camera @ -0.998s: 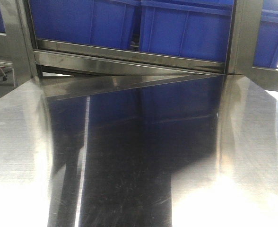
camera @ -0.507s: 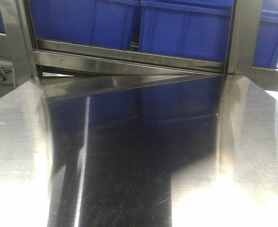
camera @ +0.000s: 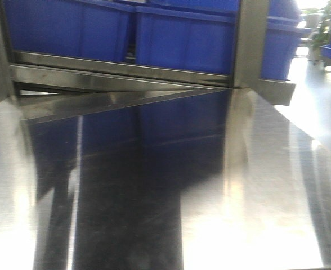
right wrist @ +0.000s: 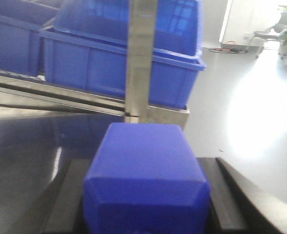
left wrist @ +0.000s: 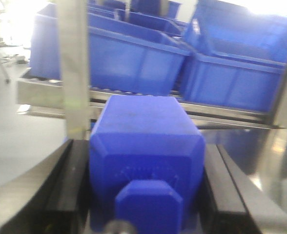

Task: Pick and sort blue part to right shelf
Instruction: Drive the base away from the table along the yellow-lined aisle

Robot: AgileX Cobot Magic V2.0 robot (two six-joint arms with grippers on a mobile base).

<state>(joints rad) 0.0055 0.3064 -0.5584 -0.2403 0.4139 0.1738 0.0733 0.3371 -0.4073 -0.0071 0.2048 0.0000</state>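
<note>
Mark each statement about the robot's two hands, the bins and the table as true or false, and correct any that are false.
1. The left hand grips a blue part between its black fingers. True.
2. The right hand is empty. False: it holds a second blue part between its fingers.
3. The bins on the shelf are red. False: they are blue.
4. The table is shiny steel and reflects the bins. True.
5. In the left wrist view, the neck of the blue part points towards the camera. True.
</note>
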